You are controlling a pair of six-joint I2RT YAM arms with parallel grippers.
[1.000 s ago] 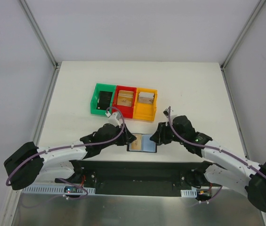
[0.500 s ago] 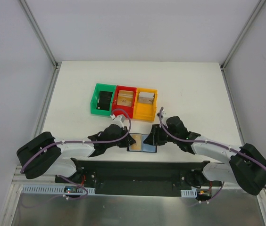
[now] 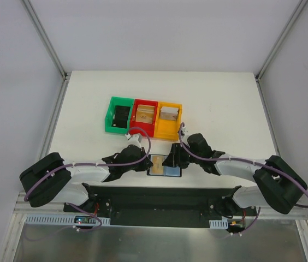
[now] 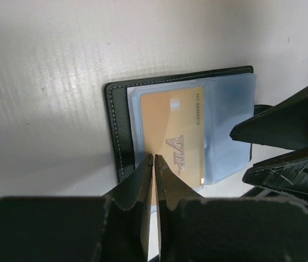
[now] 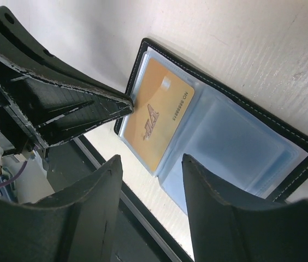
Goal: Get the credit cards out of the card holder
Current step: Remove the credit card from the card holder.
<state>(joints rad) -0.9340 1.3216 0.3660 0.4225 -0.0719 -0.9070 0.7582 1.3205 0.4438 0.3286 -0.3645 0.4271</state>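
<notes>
Since a second ago both arms have drawn in over the wallet, and the left gripper has closed. Its fingers meet, tips on the near edge of one tan-gold plastic credit card. The card lies in one flat black folding card holder, low centre in the top view. The right gripper hangs half-spread, holding nothing, above the holder's two grey-blue panels. Three plastic bins sit further up the white tabletop: one green bin, one red bin and one orange bin.

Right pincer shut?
No, the right pincer stands half open above the open wallet.
</notes>
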